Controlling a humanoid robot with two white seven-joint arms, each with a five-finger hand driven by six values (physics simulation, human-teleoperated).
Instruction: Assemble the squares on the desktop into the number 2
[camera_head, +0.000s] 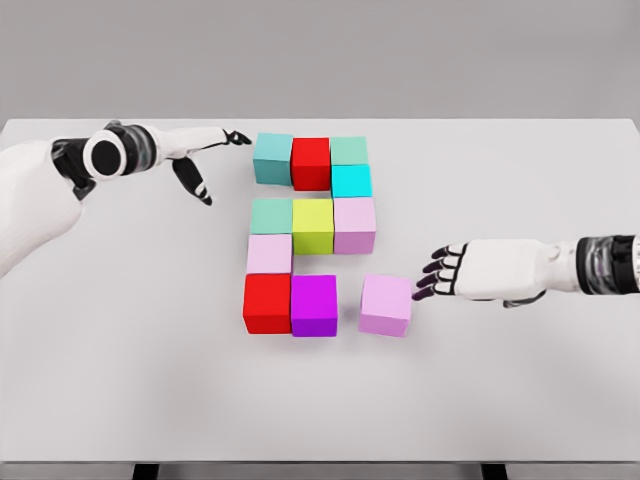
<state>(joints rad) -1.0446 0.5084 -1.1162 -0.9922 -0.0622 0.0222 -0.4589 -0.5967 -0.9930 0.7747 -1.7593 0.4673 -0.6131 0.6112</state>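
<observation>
Item: 11 coloured cubes on a white table (120, 400), forming an almost finished 2 near the table's centre. Top row: teal cube (272, 157), red cube (311, 163), green cube (348, 150); cyan cube (352, 181) below on the far-right side; middle row: mint cube (271, 215), yellow-green cube (313, 225), pink cube (355, 224); pale pink cube (269, 253) beneath; bottom row: second red cube (267, 303), purple cube (314, 305). Outstanding piece: lilac cube (386, 305), apart from the purple cube by a visible gap and slightly askew. Right hand (450, 272): fingers extended and spread, gripping nothing, fingertips at or just touching the lilac cube's right face. Left hand (205, 160): open, holding nothing, beside the teal cube toward the table's far-left side. Risks, as judged: an off-centre push could rotate the lilac cube further; an overlong push could drive it into the purple cube and shift the bottom row.
</observation>
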